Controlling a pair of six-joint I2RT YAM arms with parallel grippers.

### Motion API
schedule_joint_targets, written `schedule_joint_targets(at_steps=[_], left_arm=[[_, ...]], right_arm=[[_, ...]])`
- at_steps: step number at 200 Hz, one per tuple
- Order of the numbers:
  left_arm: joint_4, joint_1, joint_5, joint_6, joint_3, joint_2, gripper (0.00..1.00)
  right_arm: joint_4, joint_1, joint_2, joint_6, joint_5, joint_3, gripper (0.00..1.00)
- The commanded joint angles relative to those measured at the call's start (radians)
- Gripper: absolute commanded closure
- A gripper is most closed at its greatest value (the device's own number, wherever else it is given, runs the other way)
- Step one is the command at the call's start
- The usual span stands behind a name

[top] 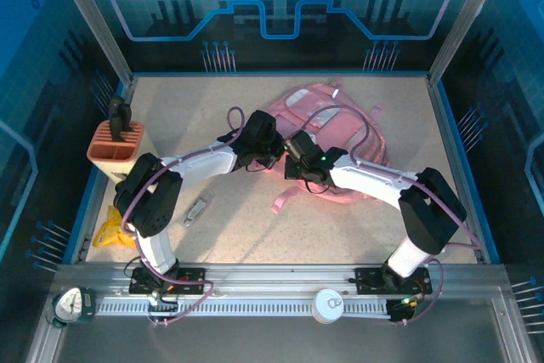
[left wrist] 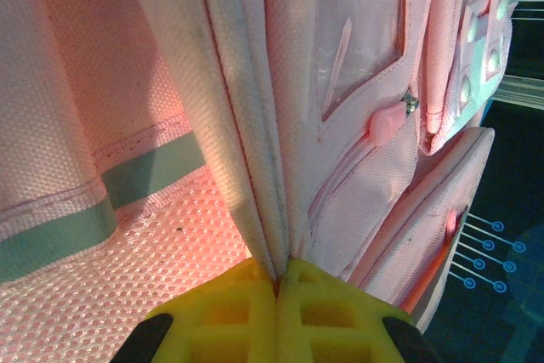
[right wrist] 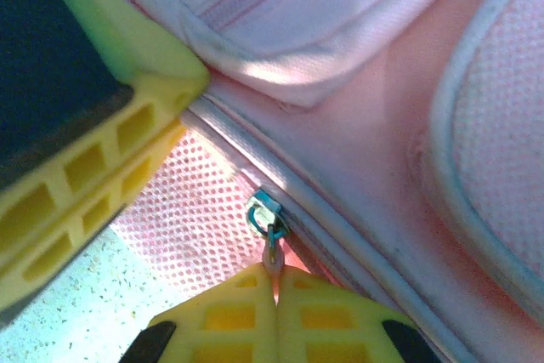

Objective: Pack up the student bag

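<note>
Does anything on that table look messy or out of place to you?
Nothing looks spilled or broken. The student bag lies flat on the table with one strap trailing loose toward the near side. A small grey item lies alone beside it, and something yellow, too small to identify, sits at the left edge.

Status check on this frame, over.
Left fingers shut, pinching student bag edge. Right fingers shut on zipper pull. Left fingers close beside the zipper line.

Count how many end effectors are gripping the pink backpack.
2. The left end effector pinches a fabric fold of the student bag; the right end effector pinches its zipper pull, close beside.
</note>
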Motion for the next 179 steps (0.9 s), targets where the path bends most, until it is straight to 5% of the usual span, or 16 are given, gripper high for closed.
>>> schedule_joint_targets(at_steps=[1, 94, 142, 179], left_arm=[[0.041, 0.0, 0.024, 0.023, -0.002, -0.056, 1.0], [0.044, 0.007, 0.045, 0.014, -0.003, -0.058, 1.0], [0.05, 0.006, 0.048, 0.013, -0.01, -0.06, 1.0], [0.055, 0.006, 0.048, 0.011, -0.009, -0.056, 1.0]], right_arm=[[-0.053, 0.012, -0.048, 0.021, 0.03, -0.035, 1.0], [-0.047, -0.013, -0.031, -0.008, -0.033, -0.022, 1.0], [-0.1, -0.015, -0.01, 0.002, 0.052, 0.026, 0.76], [-0.123, -0.003, -0.026, 0.046, 0.084, 0.02, 0.67]])
